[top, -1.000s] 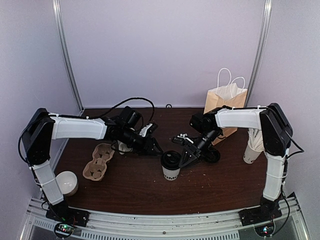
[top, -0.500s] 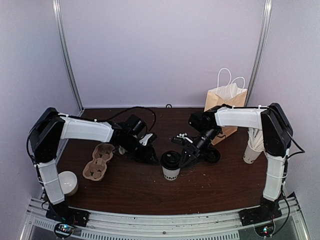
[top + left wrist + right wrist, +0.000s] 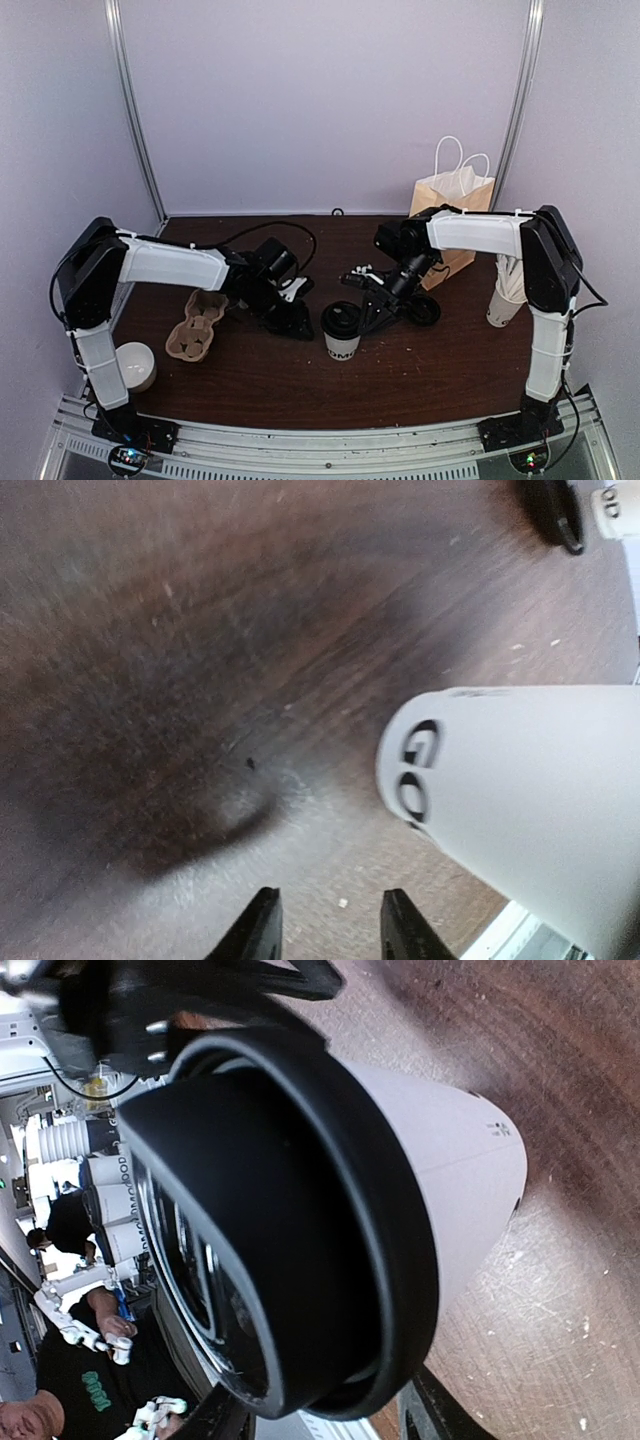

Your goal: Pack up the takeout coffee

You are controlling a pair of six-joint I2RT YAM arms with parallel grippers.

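Left jaws dropped lower, closer to surface [image 3: 250, 385], than second ago; takeout coffee [image 3: 342, 335] unmoved. Brown paper bag [image 3: 450, 198] upright, back right. Cardboard cup carrier [image 3: 198, 326] lying at left. Takeout coffee upright mid-surface, black lid [image 3: 270, 1220] on, dark letters on side, between both arms. Left jaws narrowly parted, empty, just left of it. Right jaws parted beside black lid; whether gripping it, cannot tell.

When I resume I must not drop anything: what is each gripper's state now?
Left gripper: open, empty.
Right gripper: straddling the takeout coffee; grip cannot be told.
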